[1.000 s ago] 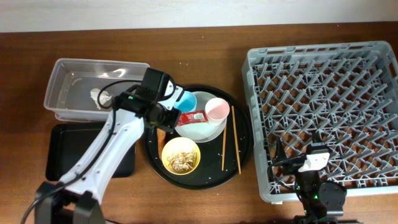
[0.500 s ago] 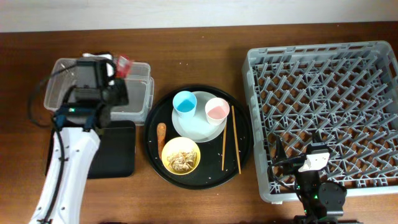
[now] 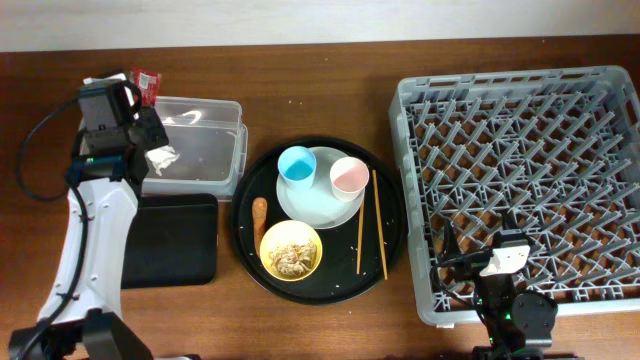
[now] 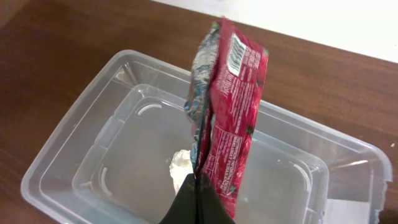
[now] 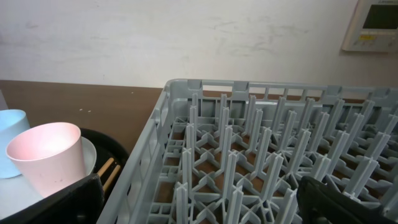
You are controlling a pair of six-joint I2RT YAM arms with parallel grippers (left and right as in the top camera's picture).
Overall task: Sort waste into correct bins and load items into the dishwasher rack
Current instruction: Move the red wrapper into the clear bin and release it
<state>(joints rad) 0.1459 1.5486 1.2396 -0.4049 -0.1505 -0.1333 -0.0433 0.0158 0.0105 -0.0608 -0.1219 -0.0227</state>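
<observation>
Left jaws pinch the red wrapper by the clear tub holding a white tissue; right jaws spread wide.

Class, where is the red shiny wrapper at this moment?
In the overhead view it is at far left: the red wrapper is pinched in the left gripper, above the clear tub that holds the white tissue.

— Our left arm wears long white shells, doesn't it?
— Yes, with black joints and a black block at the wrist. A thin black cable trails off it.
— And our right arm?
— We see mostly black there, with one white patch and a small green light. Its fingers are matte black.
</observation>
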